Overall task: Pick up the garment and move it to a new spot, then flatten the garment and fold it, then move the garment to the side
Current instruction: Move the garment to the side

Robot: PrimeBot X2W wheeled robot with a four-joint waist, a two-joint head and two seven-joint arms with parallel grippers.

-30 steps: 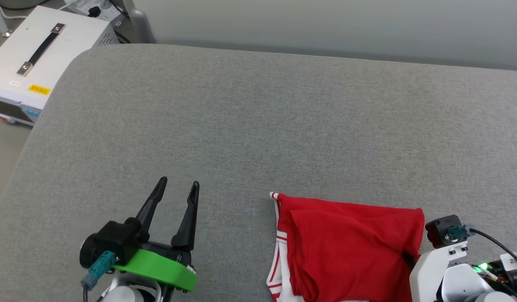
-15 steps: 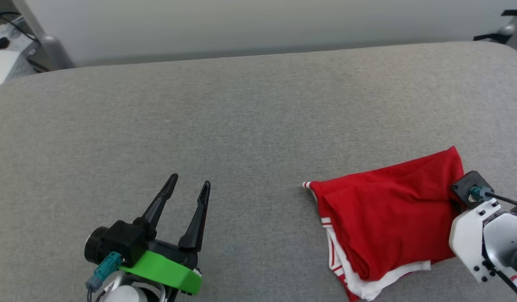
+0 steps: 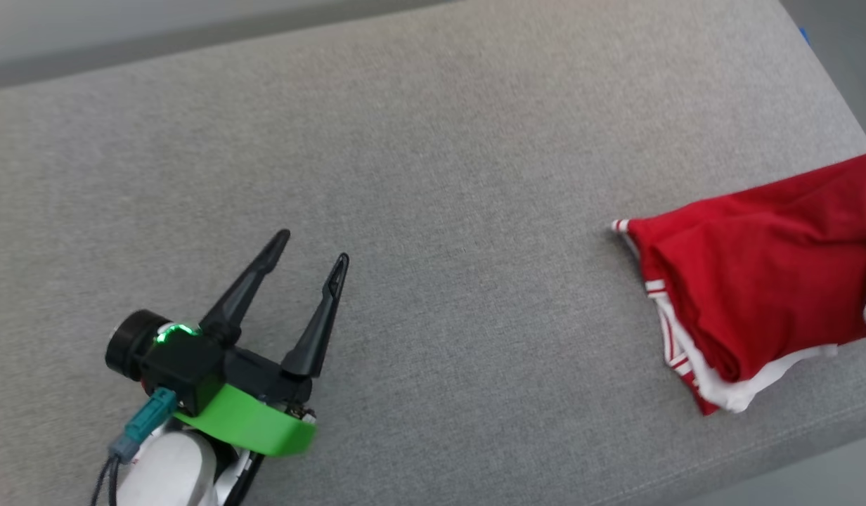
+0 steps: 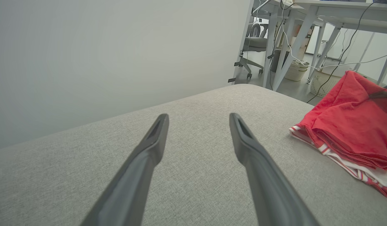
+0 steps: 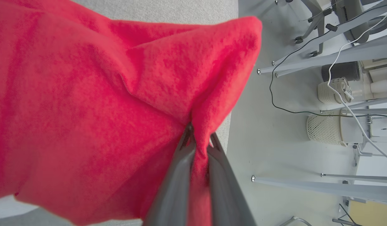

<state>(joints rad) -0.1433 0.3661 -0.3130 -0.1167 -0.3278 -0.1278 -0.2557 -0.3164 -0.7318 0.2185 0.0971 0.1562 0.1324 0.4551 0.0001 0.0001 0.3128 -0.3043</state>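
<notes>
Garment (image 3: 760, 281) dragged toward cushion (image 3: 433, 176) right edge

Matt red cloth garment (image 3: 756, 281) on rough grey woven-fabric cushion (image 3: 440, 176); smooth, matt dark plastic left tool (image 3: 313, 246).

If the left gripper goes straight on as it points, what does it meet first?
Likely the pale upright panel beyond the cushion's far edge, though depth is unclear; the garment lies well aside.

Grey cushion (image 3: 433, 176); table legs (image 4: 291, 53), baskets (image 5: 325, 128) beyond.
</notes>
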